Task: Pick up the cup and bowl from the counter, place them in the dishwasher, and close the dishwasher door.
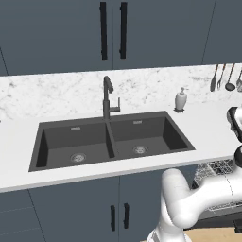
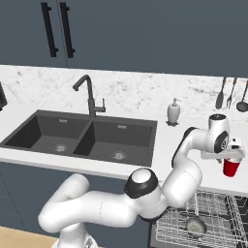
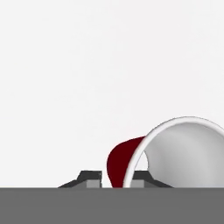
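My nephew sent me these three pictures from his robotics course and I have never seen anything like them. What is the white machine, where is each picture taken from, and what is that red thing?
All three are computer-rendered pictures of one moment in a simulated kitchen. The white jointed machine is a robot arm ending in a two-finger gripper. Two pictures come from cameras riding behind the arm, one to its left and one to its right. The third comes from a camera on the hand itself, looking along the fingers.

The gripper holds a red cup with a white inside, lifted above the long white counter. On that counter sit a dark grey double sink with a dark tap and a white soap dispenser. Below, the open dishwasher's grey wire rack already holds a grey bowl.
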